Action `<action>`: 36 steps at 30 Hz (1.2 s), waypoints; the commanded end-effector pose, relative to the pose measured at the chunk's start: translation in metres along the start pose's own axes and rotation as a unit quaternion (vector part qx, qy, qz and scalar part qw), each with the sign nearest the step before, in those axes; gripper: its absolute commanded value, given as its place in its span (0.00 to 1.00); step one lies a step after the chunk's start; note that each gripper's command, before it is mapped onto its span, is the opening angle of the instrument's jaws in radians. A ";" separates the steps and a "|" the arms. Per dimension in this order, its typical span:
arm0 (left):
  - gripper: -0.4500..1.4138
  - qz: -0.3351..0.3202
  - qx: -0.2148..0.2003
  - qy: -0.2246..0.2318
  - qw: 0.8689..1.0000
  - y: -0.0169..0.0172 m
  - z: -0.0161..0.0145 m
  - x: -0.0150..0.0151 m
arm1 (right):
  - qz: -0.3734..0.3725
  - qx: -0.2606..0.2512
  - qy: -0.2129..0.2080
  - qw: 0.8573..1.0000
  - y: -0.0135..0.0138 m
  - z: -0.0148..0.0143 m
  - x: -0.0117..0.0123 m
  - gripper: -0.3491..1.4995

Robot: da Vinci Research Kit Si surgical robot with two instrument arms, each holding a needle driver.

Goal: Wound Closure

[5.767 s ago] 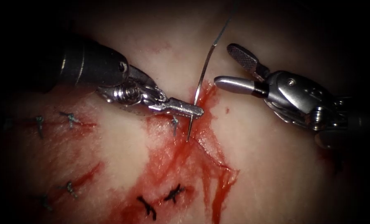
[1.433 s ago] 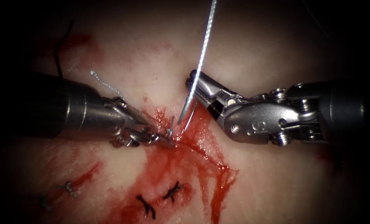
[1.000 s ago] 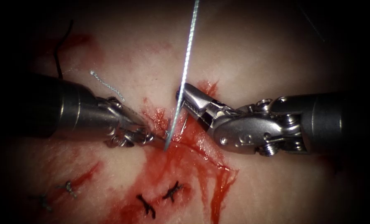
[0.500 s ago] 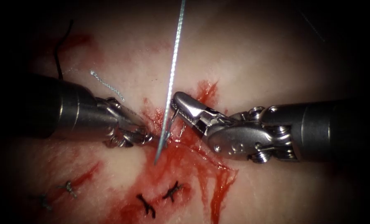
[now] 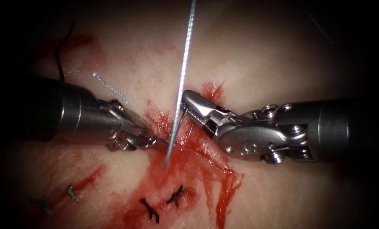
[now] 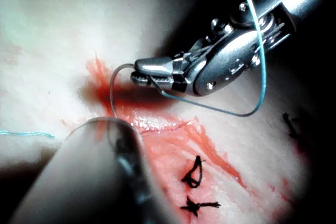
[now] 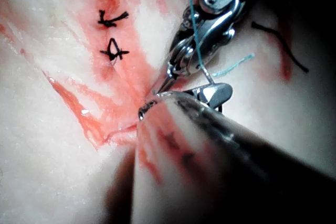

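Pinches the needle in the right tool, jaws pressed together on it close to its thread end. Points the sharp end away from those jaws, down past the tip of the left tool and over the red fluid; cannot tell whether the tip touches the tissue. Trails the thread down from the right jaws, then round and up out of view. Rests the left tool's tip, jaws pressed together, at the left edge of the cut, just beside the needle; cannot tell whether any tissue lies between them. Shows a loose cut end of thread just behind the left tool's wrist, and dark stitch knots well below both tools.
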 end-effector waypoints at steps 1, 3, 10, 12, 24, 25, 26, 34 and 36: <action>0.00 0.000 0.000 0.000 1.000 0.0001 0.0008 0.0001 | 0.002 0.000 0.001 1.000 0.0001 0.0008 0.0002 0.00; 0.00 0.000 0.000 0.000 1.000 0.0001 0.0008 0.0001 | 0.004 0.000 0.002 1.000 0.0005 0.0007 0.0003 0.00; 0.00 0.000 0.000 0.000 1.000 0.0001 0.0008 0.0001 | 0.020 0.011 0.001 1.000 0.0007 0.0006 0.0012 0.00; 0.00 0.000 0.000 0.000 1.000 0.0001 0.0008 0.0002 | 0.020 0.017 -0.001 1.000 0.0006 0.0007 0.0013 0.00; 0.00 0.000 0.000 0.000 1.000 0.0001 0.0008 0.0002 | 0.018 0.031 0.002 0.999 0.0000 0.0009 0.0008 0.00; 0.00 0.000 0.000 0.000 1.000 0.0002 0.0008 0.0002 | 0.018 0.031 0.002 0.999 -0.0001 0.0010 0.0008 0.00; 0.00 -0.001 0.000 0.000 1.000 0.0002 0.0008 0.0002 | 0.017 0.031 0.002 0.999 -0.0001 0.0011 0.0008 0.00; 0.00 -0.001 0.000 -0.001 1.000 0.0003 0.0008 0.0001 | 0.003 0.033 0.007 0.999 -0.0012 0.0015 0.0005 0.00; 0.00 -0.001 0.000 -0.001 1.000 0.0003 0.0008 0.0001 | -0.005 0.034 0.009 0.999 -0.0012 0.0015 0.0003 0.00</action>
